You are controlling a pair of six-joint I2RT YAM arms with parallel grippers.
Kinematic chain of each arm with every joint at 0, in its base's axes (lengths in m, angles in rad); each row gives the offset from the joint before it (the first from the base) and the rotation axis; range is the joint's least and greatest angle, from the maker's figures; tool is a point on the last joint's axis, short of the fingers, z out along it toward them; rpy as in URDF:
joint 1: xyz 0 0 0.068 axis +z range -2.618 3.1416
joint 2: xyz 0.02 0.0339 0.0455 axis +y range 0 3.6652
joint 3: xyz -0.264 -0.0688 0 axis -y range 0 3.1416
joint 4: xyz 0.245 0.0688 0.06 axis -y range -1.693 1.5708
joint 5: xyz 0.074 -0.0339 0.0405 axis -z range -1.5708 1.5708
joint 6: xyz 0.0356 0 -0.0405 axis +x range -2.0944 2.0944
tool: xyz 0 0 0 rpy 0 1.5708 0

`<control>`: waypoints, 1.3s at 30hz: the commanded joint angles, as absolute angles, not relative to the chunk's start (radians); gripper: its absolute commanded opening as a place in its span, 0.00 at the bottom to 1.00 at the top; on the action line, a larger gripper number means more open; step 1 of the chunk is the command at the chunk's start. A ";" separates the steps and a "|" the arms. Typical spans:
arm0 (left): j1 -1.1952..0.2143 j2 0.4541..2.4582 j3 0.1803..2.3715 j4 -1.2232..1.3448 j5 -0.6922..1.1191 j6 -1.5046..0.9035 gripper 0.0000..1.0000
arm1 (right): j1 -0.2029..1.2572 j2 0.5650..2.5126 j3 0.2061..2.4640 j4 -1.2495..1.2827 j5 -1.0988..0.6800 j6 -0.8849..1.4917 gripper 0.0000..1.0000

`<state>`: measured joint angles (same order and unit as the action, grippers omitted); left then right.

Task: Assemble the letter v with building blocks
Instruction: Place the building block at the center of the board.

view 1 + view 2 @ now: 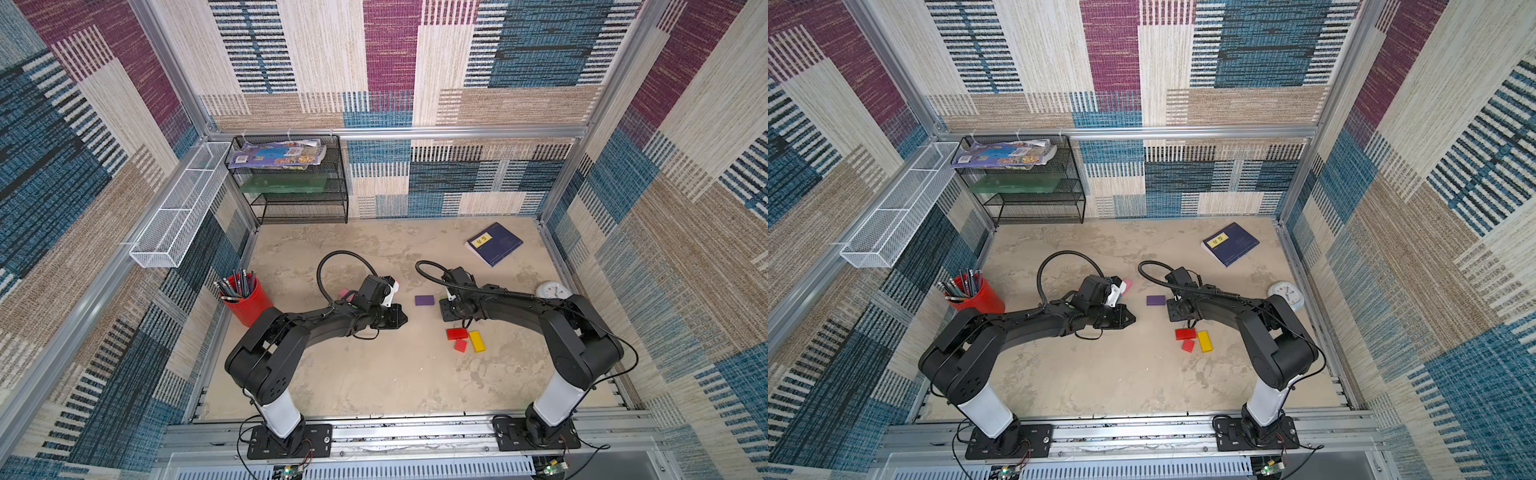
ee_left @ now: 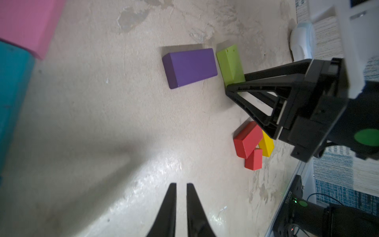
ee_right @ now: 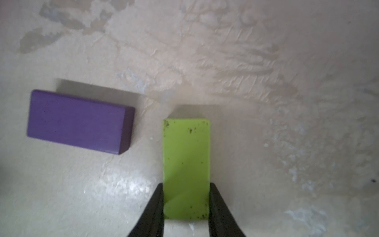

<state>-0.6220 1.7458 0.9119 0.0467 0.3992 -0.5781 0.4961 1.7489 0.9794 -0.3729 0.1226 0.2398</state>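
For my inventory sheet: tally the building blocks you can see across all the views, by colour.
Red: 2
Pink: 2
Teal: 1
Purple: 1
Lime green: 1
Yellow: 1
Total: 8

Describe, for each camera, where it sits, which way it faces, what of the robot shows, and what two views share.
Top views: high above, looking down on the beige table; both black arms show.
Left wrist: on the left arm, looking across the table; the left gripper, nearly shut and empty, and the right gripper.
Right wrist: on the right arm, looking down; the right gripper clamps the lime green rectangular block.
Shared: both wrist views show the flat purple rectangular block beside the lime one.
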 commanded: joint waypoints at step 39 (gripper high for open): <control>-0.621 1.830 1.113 -0.142 0.299 -0.550 0.11 | 0.538 1.794 0.960 -0.449 -0.007 0.225 0.35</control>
